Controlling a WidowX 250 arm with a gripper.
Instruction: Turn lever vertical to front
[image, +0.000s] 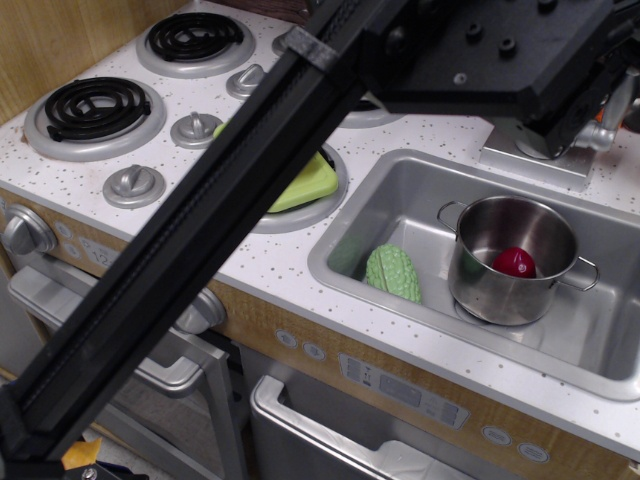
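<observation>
The silver faucet post (543, 146) stands on its square base plate (515, 160) behind the sink, at the top right. The lever (594, 137) is a short silver stub that sticks out to the right of the post. My gripper (592, 112) hangs right over the post and lever. Its black body hides most of both, and also the fingers. Part of the lever and a bit of orange show at the right edge. I cannot tell whether the jaws are closed on the lever.
The sink (400, 205) holds a steel pot (510, 262) with a red ball (515, 262) inside, and a green vegetable (393, 272). A green plate (305, 185) lies on a burner. Coil burners (95, 105) and stove knobs (133, 184) are at the left. My black arm crosses the view diagonally.
</observation>
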